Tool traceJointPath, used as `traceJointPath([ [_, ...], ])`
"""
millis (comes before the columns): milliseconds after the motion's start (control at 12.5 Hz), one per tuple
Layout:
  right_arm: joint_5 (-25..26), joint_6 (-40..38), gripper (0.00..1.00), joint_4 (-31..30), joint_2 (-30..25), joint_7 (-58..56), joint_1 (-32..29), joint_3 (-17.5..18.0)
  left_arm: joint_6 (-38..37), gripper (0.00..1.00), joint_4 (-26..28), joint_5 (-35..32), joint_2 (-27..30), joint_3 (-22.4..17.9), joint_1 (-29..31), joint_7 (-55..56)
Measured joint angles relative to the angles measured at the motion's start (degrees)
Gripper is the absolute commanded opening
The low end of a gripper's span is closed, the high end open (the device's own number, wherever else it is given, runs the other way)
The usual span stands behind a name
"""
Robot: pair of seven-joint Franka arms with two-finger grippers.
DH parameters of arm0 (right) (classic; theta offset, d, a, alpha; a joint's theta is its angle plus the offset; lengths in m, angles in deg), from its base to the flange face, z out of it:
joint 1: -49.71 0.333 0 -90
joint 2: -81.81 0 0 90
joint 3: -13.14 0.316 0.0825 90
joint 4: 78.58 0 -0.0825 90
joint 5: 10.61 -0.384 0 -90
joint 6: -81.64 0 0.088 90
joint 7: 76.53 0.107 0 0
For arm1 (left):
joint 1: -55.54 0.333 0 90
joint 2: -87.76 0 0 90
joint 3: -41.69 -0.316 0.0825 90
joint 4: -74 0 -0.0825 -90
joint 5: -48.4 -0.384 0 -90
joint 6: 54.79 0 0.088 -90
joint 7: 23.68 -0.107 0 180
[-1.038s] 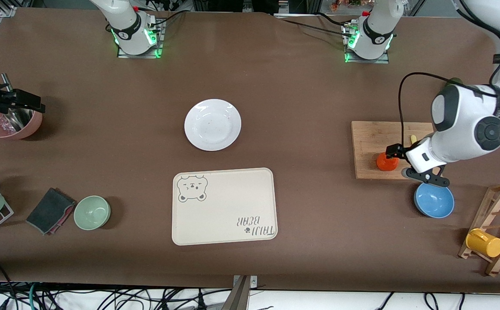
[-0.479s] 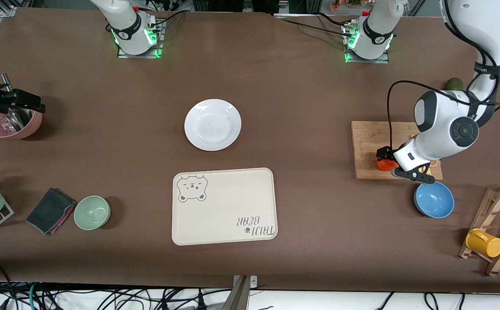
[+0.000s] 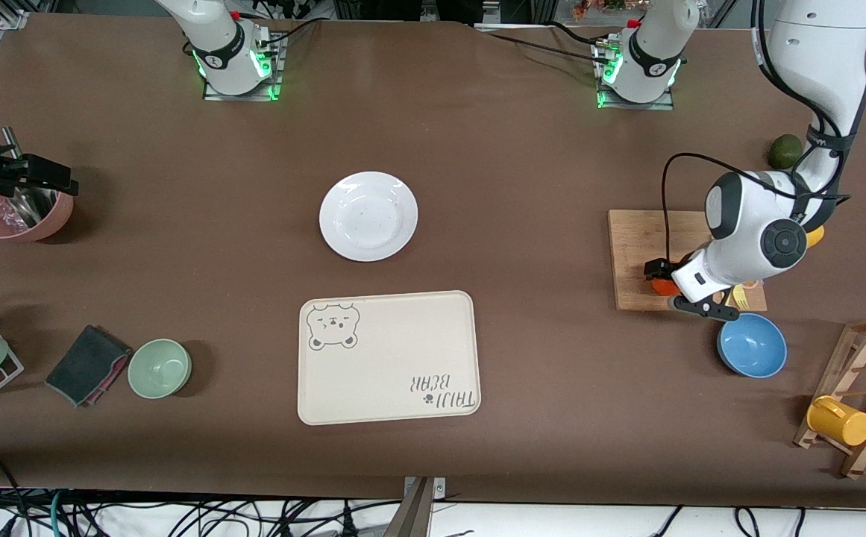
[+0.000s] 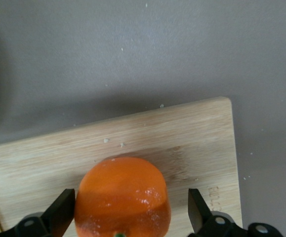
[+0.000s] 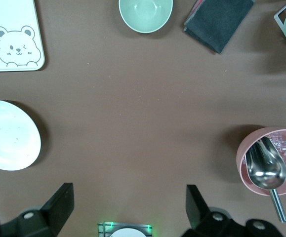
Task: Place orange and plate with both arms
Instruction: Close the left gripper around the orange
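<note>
While left jaws straddle the orange (image 4: pixel 123 196), right waits.

Even, bright overhead light falls on the brown table (image 3: pixel 522 171), and shadows stay short and soft. A faint sheen lies on the plate (image 3: pixel 368 216). In the left wrist view the orange (image 4: pixel 123 197) shows small glossy highlights and a soft shadow on the cutting board (image 4: pixel 192 143); the picture looks slightly soft there. Green lights glow at both arm bases.
</note>
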Motion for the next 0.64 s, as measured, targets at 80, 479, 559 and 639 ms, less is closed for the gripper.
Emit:
traceJointPath([
  [80,0.0,0.0,1.0,0.0,0.0,0.0,0.0,0.0,0.0,1.0,0.01,0.0,-0.45,-0.03,0.02,0.05],
  [479,0.0,0.0,1.0,0.0,0.0,0.0,0.0,0.0,0.0,0.06,0.0,-0.02,-1.04,-0.15,0.03,2.1],
  [559,0.0,0.0,1.0,0.0,0.0,0.0,0.0,0.0,0.0,0.0,0.0,-0.02,-1.04,-0.14,0.02,2.43],
  [639,0.0,0.0,1.0,0.0,0.0,0.0,0.0,0.0,-0.1,0.0,-0.05,-0.03,-0.88,-0.12,0.01,2.48],
])
